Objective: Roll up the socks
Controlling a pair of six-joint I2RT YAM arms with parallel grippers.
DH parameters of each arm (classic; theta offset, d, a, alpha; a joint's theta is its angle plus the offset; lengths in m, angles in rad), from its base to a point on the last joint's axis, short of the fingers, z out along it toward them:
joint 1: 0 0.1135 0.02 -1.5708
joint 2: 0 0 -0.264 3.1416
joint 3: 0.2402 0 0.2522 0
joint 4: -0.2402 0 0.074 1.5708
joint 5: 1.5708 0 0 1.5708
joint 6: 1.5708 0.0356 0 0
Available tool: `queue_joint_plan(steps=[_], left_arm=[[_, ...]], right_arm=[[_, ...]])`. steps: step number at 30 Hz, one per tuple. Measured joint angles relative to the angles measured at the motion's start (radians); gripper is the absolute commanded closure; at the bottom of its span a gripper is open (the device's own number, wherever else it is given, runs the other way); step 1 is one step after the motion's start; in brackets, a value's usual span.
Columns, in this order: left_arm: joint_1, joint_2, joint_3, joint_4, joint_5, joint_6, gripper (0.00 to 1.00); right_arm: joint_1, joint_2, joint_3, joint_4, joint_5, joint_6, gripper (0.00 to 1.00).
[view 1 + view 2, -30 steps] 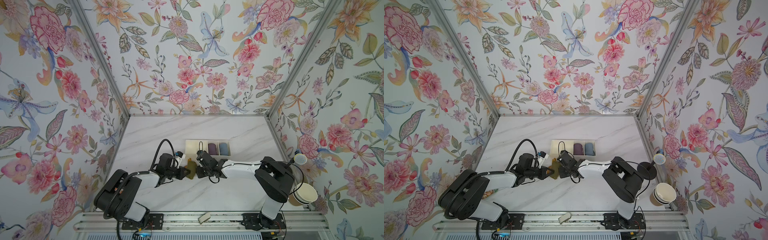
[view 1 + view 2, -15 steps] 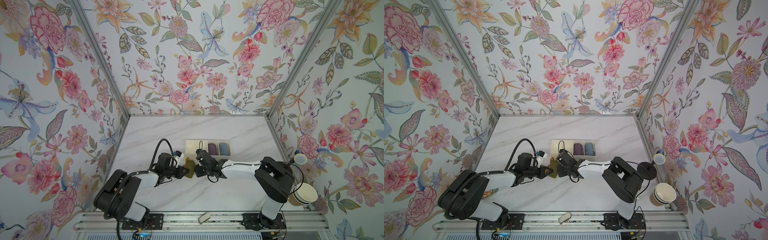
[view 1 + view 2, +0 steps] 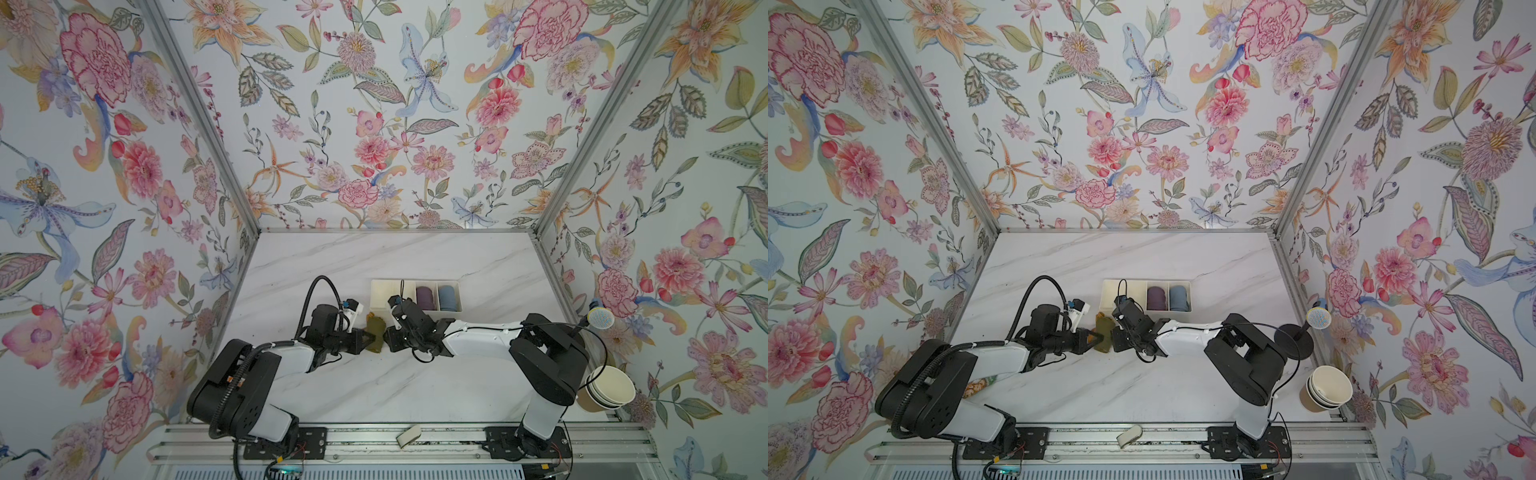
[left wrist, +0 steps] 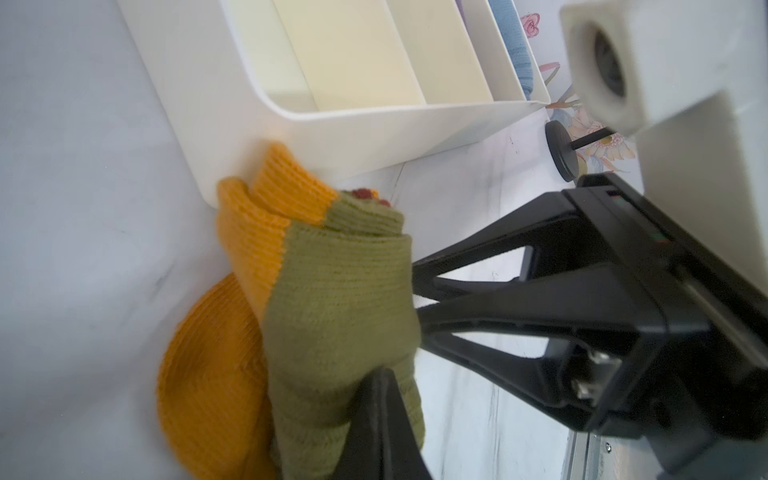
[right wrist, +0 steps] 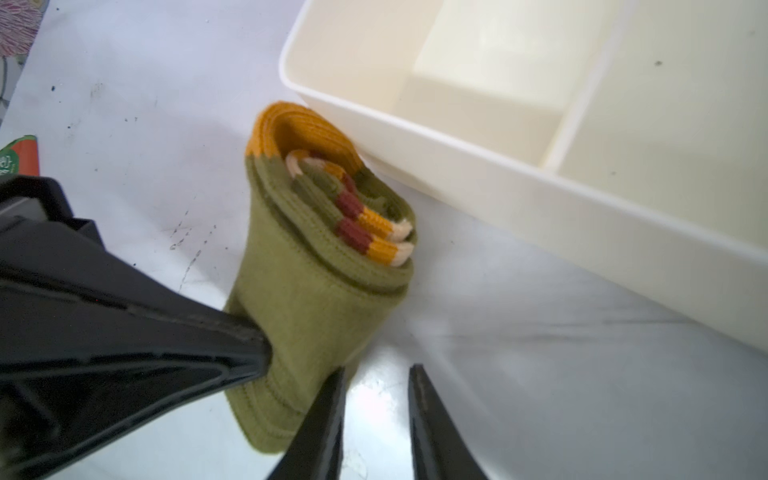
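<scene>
Socks [image 5: 316, 291], rolled into one olive bundle, lie on the marble table [image 3: 374, 257] just outside the white tray [image 5: 540, 208], against the long wall that faces the arms. They sit by the end compartment farthest from the blue sock roll [image 3: 448, 297]. The bundle's mustard end looks to be touching that wall, and the brown, orange and cream stripes show as a spiral at the end turned toward the tray. In both top views the bundle [image 3: 376, 332] [image 3: 1102, 332] lies between the two grippers. The left gripper [image 5: 257, 353] is on the side away from the tray's filled compartments. Its jaws are closed together into one wedge and the tip is pressed into the roll's olive side; whether any fabric is nipped cannot be told. The right gripper [image 5: 378, 370] stands narrowly parted with bare table showing between its fingers, and one finger rests against the roll's edge. The purple sock roll [image 3: 424, 296] fills the tray compartment next to the blue roll's.
</scene>
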Motion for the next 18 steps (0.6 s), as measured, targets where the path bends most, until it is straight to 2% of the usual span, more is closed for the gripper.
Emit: queue_joint_plan(steps=[8,13,18], left_arm=[[0.022,0.0,-0.018,0.032,0.011,-0.019,1.0],[0.043,0.0,-0.029,0.051,0.015,-0.019,1.0],[0.049,0.0,-0.039,0.07,0.015,-0.023,1.0]], right_arm=[[-0.009,0.004,-0.002,0.071,-0.081,0.004,0.68],[-0.072,0.004,-0.088,0.227,-0.21,0.084,0.65],[-0.109,0.015,-0.122,0.313,-0.287,0.146,0.65]])
